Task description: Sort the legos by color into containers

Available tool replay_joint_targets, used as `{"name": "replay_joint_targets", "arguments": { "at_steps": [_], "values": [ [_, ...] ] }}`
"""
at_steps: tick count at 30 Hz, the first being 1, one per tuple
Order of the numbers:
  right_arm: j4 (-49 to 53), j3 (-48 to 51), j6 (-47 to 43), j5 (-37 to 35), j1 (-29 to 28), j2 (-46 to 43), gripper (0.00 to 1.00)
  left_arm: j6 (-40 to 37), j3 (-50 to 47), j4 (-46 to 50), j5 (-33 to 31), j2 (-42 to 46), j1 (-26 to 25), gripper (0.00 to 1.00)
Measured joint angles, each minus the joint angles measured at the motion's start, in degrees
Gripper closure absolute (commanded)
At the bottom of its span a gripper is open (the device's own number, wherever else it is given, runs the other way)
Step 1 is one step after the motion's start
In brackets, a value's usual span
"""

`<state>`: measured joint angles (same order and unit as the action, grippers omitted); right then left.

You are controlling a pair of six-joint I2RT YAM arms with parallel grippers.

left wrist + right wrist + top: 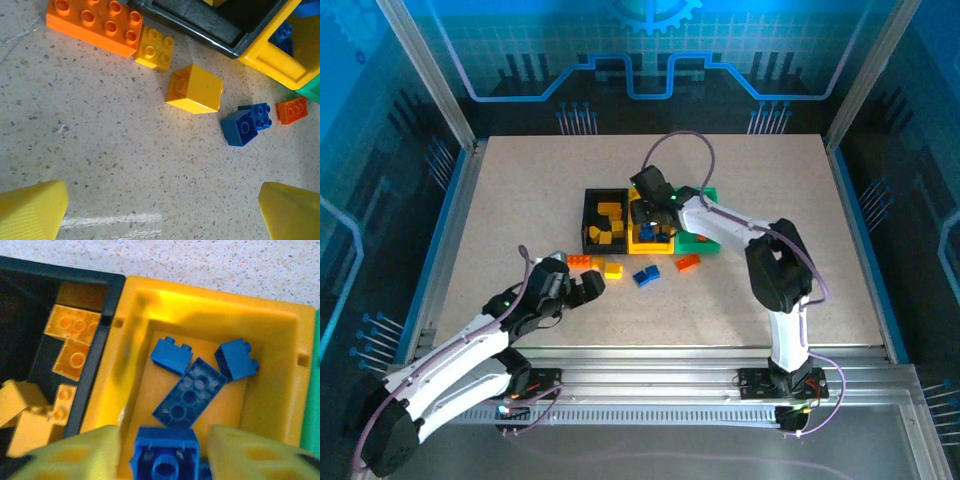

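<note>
Black bin (588, 215), yellow bin (650, 248) and green bin (705, 242) stand side by side mid-table. My right gripper (655, 215) hangs over the yellow bin (210, 295); a blue brick (165, 460) sits between its fingers with a gap on each side, above three other blue bricks (192, 392). The black bin (107, 325) holds yellow bricks (72, 322). My left gripper (162, 215) is open over bare table. Ahead of it lie an orange brick (95, 22), two yellow bricks (195, 89), a blue pair (247, 122) and a small orange brick (292, 110).
The loose bricks (613, 269) lie in a short row just in front of the bins. The tabletop (520, 190) is bare around them. A metal frame and blue panels enclose the table on the left, right and back.
</note>
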<state>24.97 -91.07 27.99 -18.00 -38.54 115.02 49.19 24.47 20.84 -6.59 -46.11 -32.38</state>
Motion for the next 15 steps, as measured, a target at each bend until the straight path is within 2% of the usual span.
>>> {"name": "replay_joint_targets", "arguments": {
  "at_steps": [2,8,15],
  "values": [
    [0.7,-1.1,-0.9,0.2,0.2,0.7,0.23,0.0,0.0,0.8,-0.4,0.4,0.0,0.01],
    [0.3,-0.1,-1.3,0.4,-0.8,-3.4,0.21,0.3,0.2,2.1,-2.1,0.6,2.4,0.01],
    [-2.4,17.6,1.6,0.4,-6.0,-18.7,0.15,0.4,1.8,1.5,-2.1,0.6,4.1,0.01]
  ]
}}
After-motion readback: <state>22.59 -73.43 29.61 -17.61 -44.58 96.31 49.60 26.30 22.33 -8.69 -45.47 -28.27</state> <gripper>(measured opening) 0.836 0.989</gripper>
